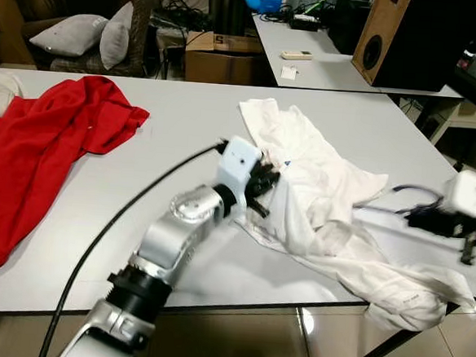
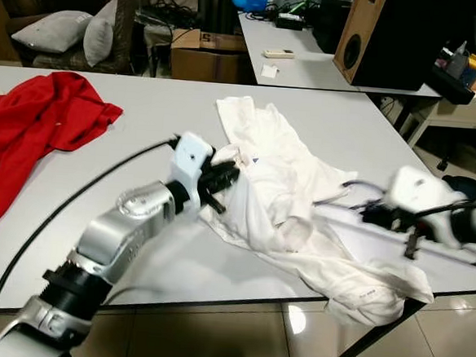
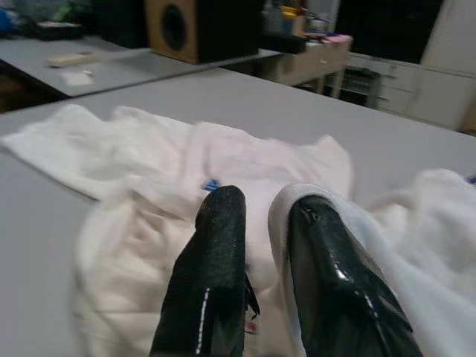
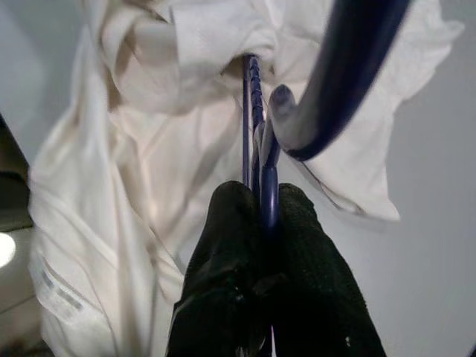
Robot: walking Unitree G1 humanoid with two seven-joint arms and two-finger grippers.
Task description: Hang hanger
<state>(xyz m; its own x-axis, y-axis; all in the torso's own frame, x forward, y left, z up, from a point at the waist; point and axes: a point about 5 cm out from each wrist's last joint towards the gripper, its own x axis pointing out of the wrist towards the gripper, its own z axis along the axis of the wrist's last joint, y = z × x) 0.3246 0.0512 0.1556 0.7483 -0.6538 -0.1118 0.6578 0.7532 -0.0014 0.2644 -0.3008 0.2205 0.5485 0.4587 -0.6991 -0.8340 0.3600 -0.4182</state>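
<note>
Hanger [image 4: 256, 141], blue, was clenched in the right tool [image 4: 262, 201] at the worktop's [image 1: 169, 108] right edge, its arm reaching into the white shirt [image 1: 319, 192], probably to thread it through. The left tool [image 3: 256, 216] pinched a fold of that shirt, likely holding it steady. The hanger's far end lay hidden under cloth; the right arm was blurred. A red shirt [image 1: 52, 149] lay well apart.

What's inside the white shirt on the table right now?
A blue hanger runs into the white shirt, held by the right gripper. The left gripper pinches the shirt's fabric. The hanger's far end is covered.
</note>
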